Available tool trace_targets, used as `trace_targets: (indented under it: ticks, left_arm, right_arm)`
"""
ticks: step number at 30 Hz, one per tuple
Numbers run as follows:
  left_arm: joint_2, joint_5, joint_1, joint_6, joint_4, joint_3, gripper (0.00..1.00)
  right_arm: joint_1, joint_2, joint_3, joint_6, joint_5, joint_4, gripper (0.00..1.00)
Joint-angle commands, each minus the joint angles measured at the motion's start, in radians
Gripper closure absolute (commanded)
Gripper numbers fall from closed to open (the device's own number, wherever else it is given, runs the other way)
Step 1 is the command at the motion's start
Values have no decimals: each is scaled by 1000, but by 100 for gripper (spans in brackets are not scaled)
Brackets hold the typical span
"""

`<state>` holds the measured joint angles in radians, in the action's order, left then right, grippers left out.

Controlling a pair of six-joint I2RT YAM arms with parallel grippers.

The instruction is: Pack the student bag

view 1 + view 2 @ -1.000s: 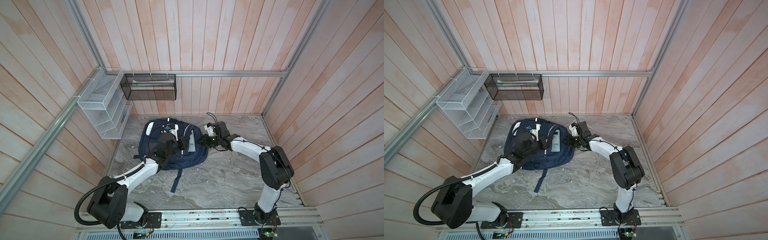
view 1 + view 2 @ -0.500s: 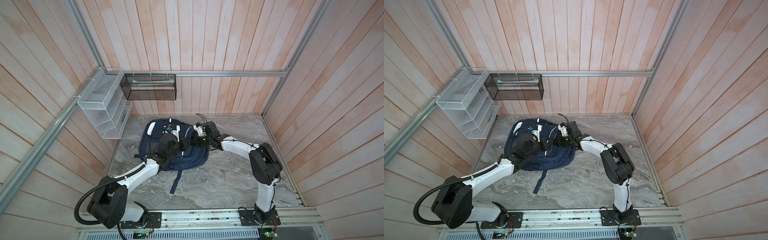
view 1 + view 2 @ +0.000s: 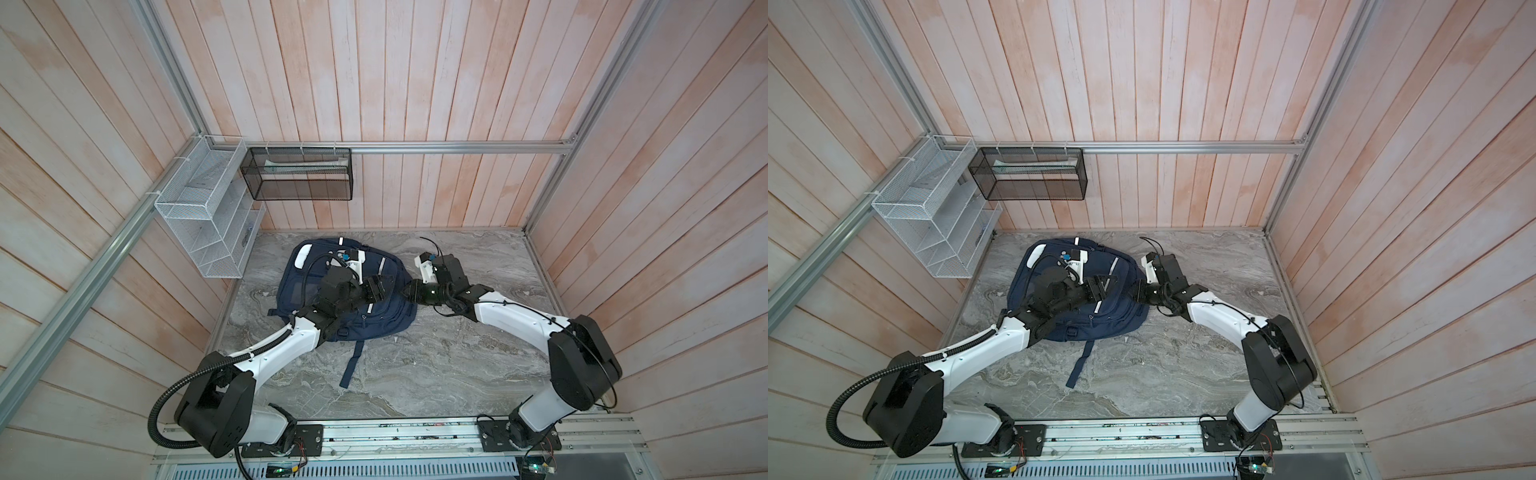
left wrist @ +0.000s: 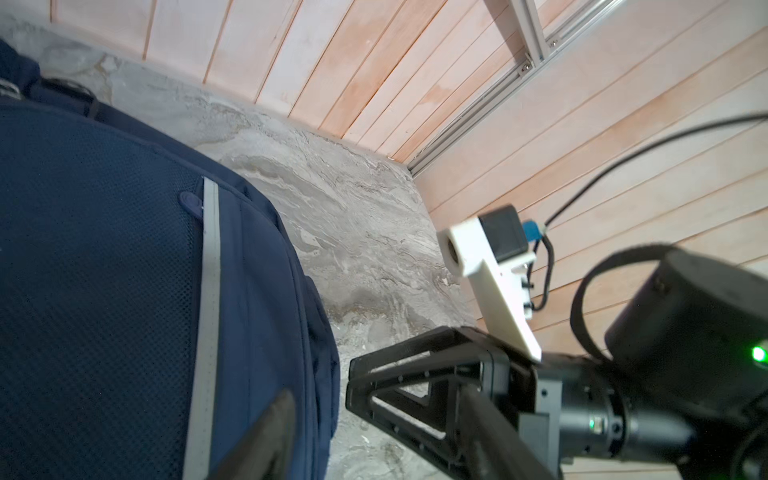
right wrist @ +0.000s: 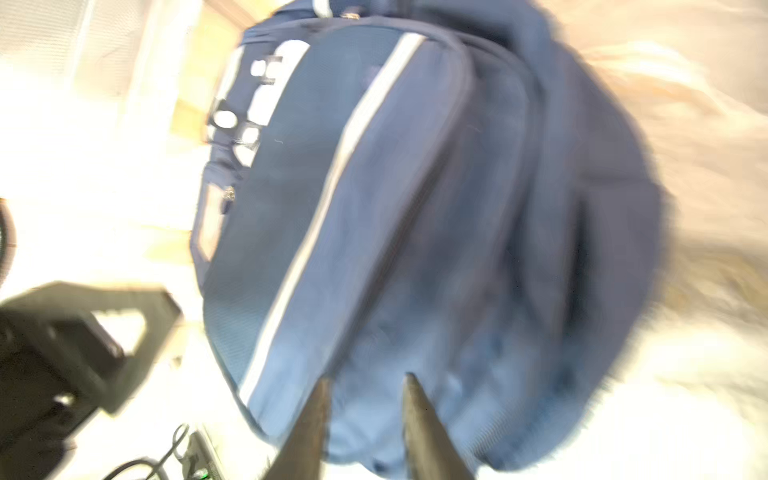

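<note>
The student bag [image 3: 297,297] lies flat on the marble table [image 3: 415,374], toward the back left, its loose strap [image 3: 351,361] trailing toward me. My left gripper [image 3: 380,286] hovers over the bag's right flank with jaws spread and empty. The right gripper [image 3: 409,291] faces it at the bag's edge, jaws parted, pinching nothing I can see. I'd judge I'm regrasping: pin the fabric with one side, then pull slowly. I can't find a zipper pull or open mouth, and the right wrist view is smeared and washed out.
</note>
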<state>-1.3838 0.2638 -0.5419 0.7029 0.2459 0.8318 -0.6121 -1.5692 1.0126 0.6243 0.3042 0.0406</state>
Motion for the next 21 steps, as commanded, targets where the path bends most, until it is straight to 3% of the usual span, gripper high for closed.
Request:
trace_targets:
  ticks: [1, 7, 12, 17, 21]
  left_arm:
    - [91, -33, 4, -22, -35, -10, 24]
    - [310, -127, 42, 4, -166, -166, 21]
    - [419, -208, 52, 61, -126, -324, 22]
    - [386, -207, 65, 80, -29, -375, 25]
    - [362, -235, 86, 84, 22, -394, 32]
  right_arm:
    - [-83, 73, -35, -55, -251, 96, 42]
    - [-307, 98, -63, -2, -415, 15, 42]
    - [-426, -36, 47, 2, -452, -22, 44]
    - [-454, -149, 130, 9, -497, -4, 44]
    - [-454, -227, 193, 31, -529, 6, 54]
